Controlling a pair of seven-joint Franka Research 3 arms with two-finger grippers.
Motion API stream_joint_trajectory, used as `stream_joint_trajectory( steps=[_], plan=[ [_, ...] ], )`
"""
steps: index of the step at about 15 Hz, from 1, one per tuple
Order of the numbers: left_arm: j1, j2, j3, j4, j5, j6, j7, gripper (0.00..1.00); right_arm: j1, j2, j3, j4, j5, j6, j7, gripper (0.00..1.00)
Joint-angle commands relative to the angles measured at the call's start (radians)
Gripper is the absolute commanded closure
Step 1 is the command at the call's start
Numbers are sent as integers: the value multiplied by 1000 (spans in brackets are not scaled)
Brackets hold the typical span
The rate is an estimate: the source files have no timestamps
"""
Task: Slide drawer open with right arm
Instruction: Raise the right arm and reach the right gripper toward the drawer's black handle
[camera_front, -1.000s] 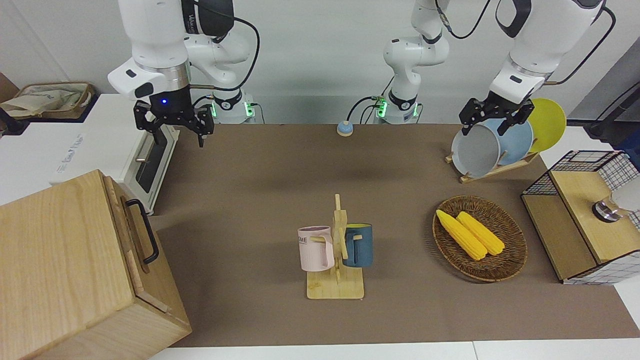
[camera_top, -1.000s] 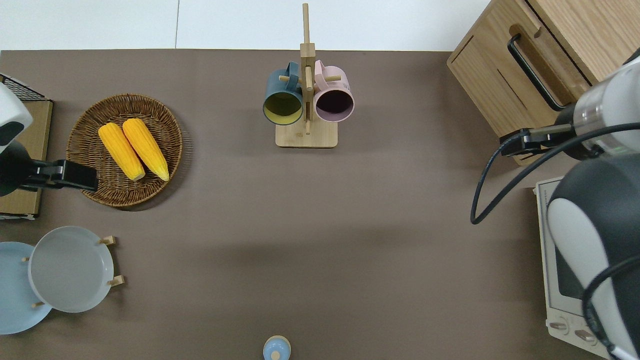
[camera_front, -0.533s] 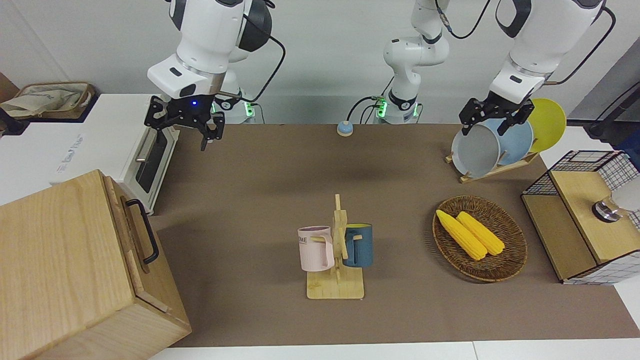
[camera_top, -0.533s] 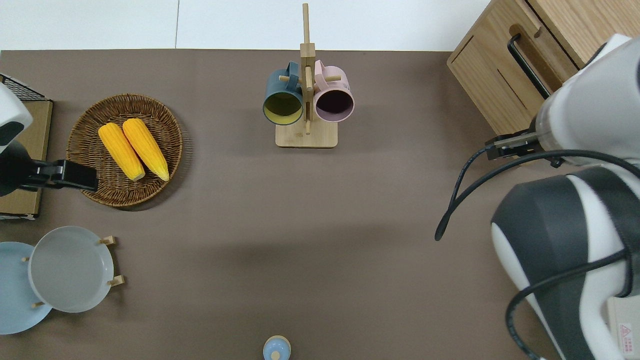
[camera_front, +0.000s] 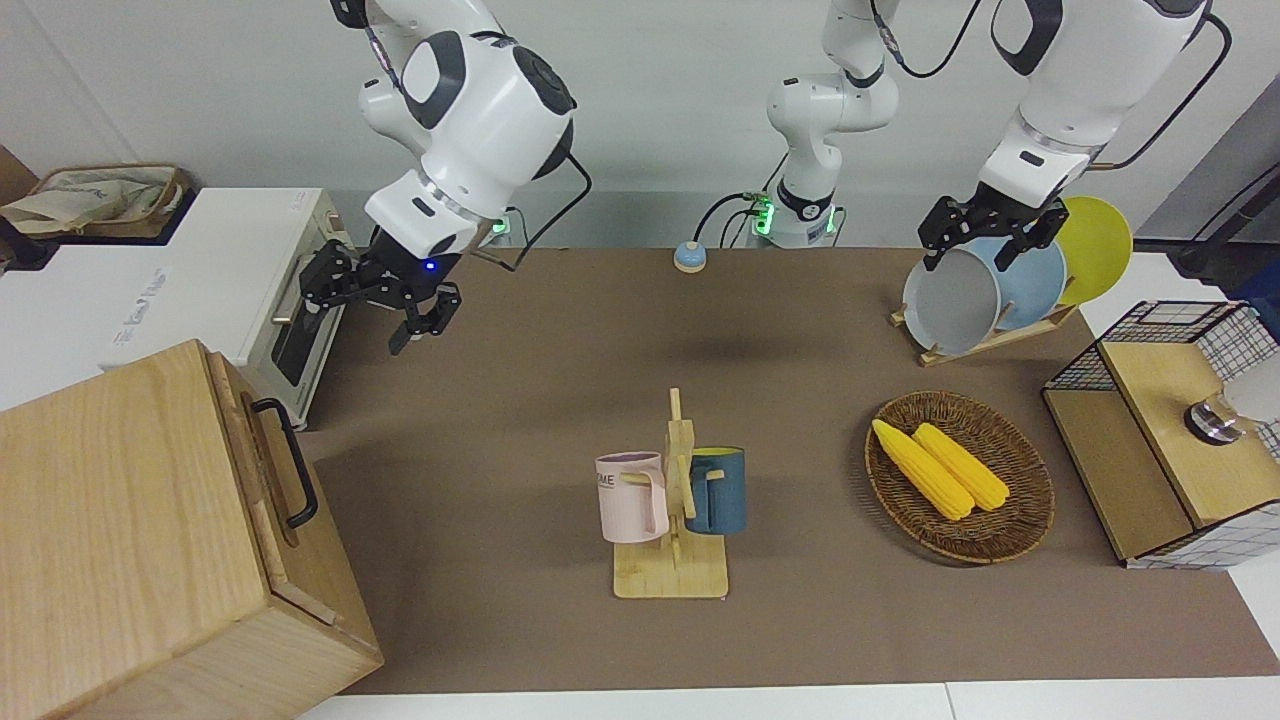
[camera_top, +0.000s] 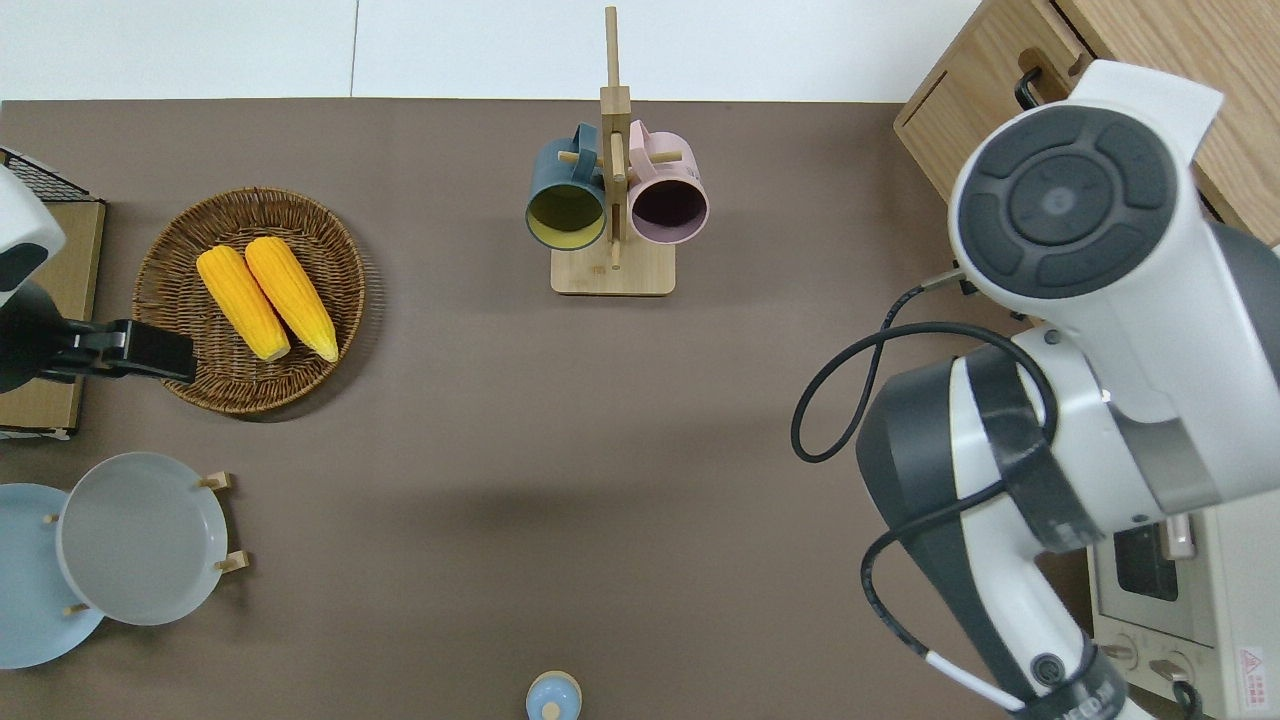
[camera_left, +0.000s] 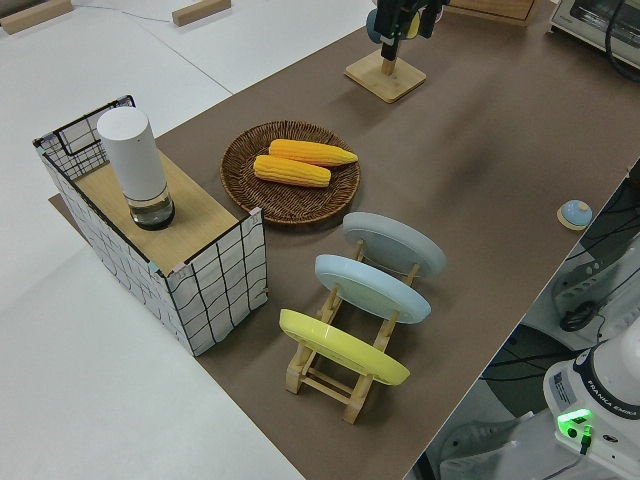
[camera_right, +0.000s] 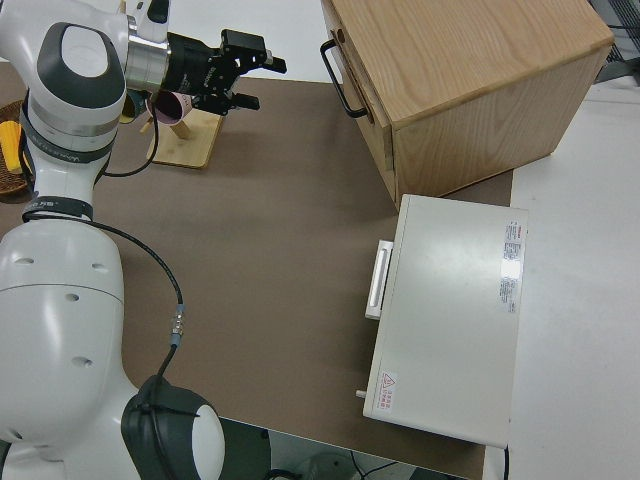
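Gripper of the right arm (camera_front: 381, 302) up in the air with fingers (camera_right: 262, 63) spread apart and nothing between them, blue wrist light lit, tilted toward the wooden box (camera_front: 140, 540). From the overhead camera, hidden under the arm's own white and black links, so no saying just what it hangs over; by the front and right side views, out over the bare brown table mat (camera_front: 560, 390), just off the front of the white toaster oven (camera_right: 450, 315). Well apart from the gripper, at the right arm's end of the table and farther from the robots than the toaster oven: drawer (camera_front: 262, 455), shut flush in the box front, black loop handle (camera_front: 287, 462) untouched. Toward the table's middle from the gripper: wooden mug stand (camera_front: 676, 520) with a pink mug (camera_front: 632, 496) and a dark blue mug (camera_front: 718, 489) hung on its pegs. Off toward the left arm's end: wicker basket (camera_front: 1010, 530) with two corn cobs (camera_front: 942, 467), plate rack (camera_left: 345, 370) with grey, blue and yellow plates standing on edge, and wire-mesh rack (camera_left: 215, 275) with a white cylinder (camera_left: 135, 165) on its wooden board. Left gripper (camera_front: 990, 232) parked, fingers apart.
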Motion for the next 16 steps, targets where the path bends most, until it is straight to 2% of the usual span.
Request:
stream_joint_trajectory(
  steps=[1, 4, 6, 9, 16],
  plan=[
    [4, 11, -6, 24, 17, -20, 10, 7, 25, 35, -4, -87, -211, 69, 89, 15],
    [4, 11, -6, 24, 17, -20, 10, 7, 19, 73, -4, -132, -369, 103, 136, 15],
    [4, 11, -6, 26, 17, -20, 10, 7, 13, 121, -4, -132, -471, 104, 172, 17],
    [4, 11, -6, 26, 17, -20, 10, 7, 4, 169, -15, -132, -559, 98, 203, 17],
    [4, 11, -6, 26, 17, -20, 10, 7, -33, 219, -30, -132, -680, 94, 203, 19]
  ],
)
